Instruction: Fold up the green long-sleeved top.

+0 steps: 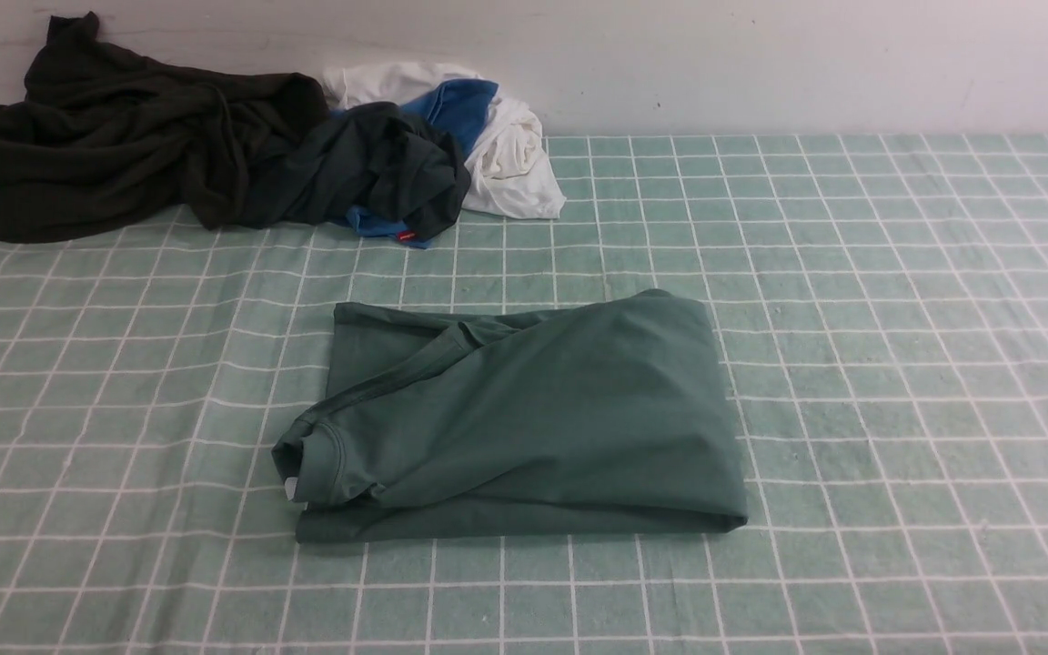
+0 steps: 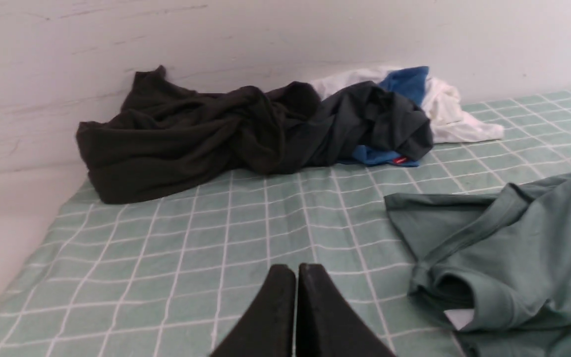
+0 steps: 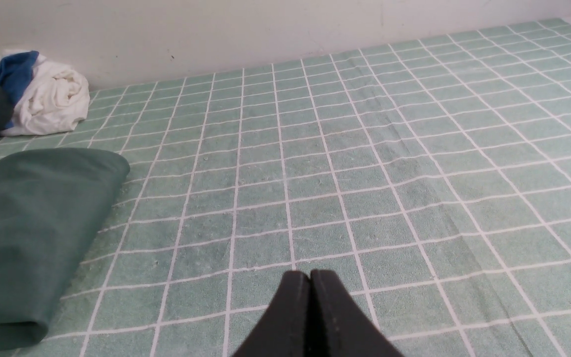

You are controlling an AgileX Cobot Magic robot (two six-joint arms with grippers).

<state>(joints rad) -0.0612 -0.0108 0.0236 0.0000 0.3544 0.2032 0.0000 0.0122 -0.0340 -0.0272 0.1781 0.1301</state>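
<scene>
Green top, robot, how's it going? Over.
Left gripper shut, empty. Right gripper shut, empty. Green top folded flat on the checked cloth. Clothes pile far back, not in the way.

**Left wrist: pinched fingers over the checked cloth**

The left gripper [image 2: 295,277] hangs with its black fingers [image 2: 273,317] pressed together, holding nothing, above the green checked cloth [image 2: 191,238]. Beside it lies the folded green long-sleeved top [image 2: 523,253], collar showing. Against the wall [image 2: 265,34] sits a heap of dark, blue and white clothes [image 2: 265,129].

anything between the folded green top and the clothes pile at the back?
Nothing. Front view shows only bare checked cloth between the green top and the clothes pile.
</scene>
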